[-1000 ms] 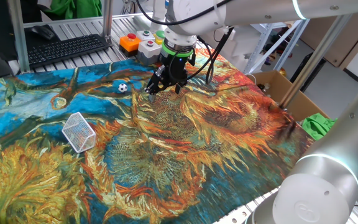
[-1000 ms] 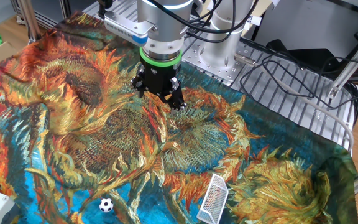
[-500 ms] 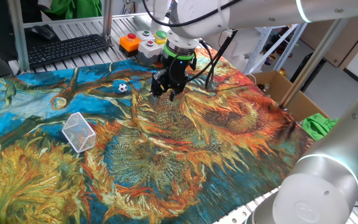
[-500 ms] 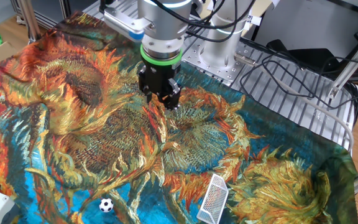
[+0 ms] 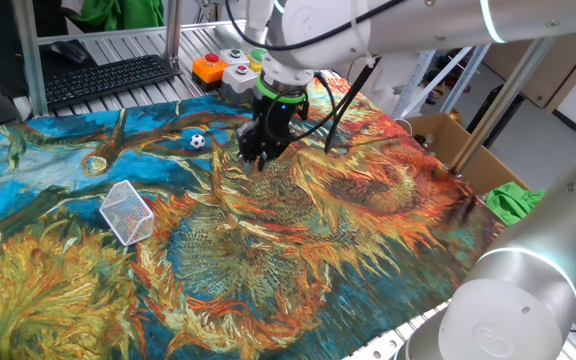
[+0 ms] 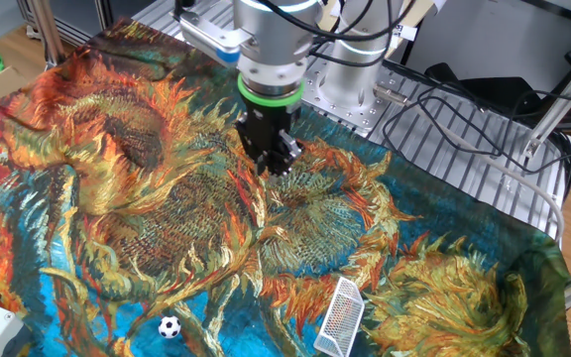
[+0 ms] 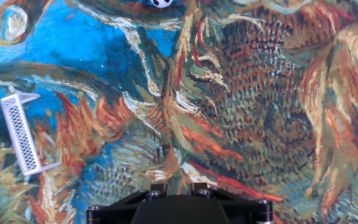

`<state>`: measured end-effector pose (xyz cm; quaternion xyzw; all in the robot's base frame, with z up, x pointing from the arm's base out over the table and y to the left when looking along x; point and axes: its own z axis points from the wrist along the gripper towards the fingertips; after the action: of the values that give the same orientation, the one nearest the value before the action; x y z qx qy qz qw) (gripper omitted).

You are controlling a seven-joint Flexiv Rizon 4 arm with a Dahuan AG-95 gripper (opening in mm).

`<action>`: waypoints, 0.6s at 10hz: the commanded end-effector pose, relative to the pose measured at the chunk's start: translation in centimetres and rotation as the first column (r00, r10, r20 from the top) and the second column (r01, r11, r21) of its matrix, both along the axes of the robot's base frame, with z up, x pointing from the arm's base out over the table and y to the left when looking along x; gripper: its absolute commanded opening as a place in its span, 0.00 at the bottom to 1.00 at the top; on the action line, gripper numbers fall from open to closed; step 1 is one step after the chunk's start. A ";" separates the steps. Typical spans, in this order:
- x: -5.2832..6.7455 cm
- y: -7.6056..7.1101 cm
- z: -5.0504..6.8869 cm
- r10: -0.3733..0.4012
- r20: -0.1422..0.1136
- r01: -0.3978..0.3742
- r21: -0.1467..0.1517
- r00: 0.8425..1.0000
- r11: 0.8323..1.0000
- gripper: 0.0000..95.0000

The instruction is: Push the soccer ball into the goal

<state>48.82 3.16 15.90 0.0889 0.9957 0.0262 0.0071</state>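
Note:
The soccer ball [image 5: 197, 141] is a tiny black-and-white ball on a blue patch of the painted cloth; it also shows in the other fixed view [image 6: 170, 326] and at the hand view's top edge [image 7: 161, 2]. The goal [image 5: 128, 212] is a small white mesh cage lying on the cloth, apart from the ball; it also shows in the other fixed view [image 6: 340, 317] and in the hand view [image 7: 20, 134]. My gripper [image 5: 258, 158] hangs well above the cloth, to the right of the ball and not touching it [image 6: 278, 164]. Its fingers are nearly closed and hold nothing [image 7: 178, 186].
A button box [image 5: 230, 65] with orange, green and red buttons and a keyboard [image 5: 108, 78] stand behind the cloth. A cardboard box [image 5: 458, 140] with green fabric sits to the right. A large silver arm [image 5: 518, 290] fills the front right. Cables [image 6: 444, 109] lie beside the base.
My gripper has turned about its upright axis and shifted slightly toward the ball's side, staying well above the cloth. The ball and the goal have not moved.

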 end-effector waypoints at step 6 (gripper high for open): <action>-0.8 2.0 -0.7 0.020 0.000 -0.020 -0.009 1.000 1.000 0.20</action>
<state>47.97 5.09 15.30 0.0756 0.9969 0.0202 0.0091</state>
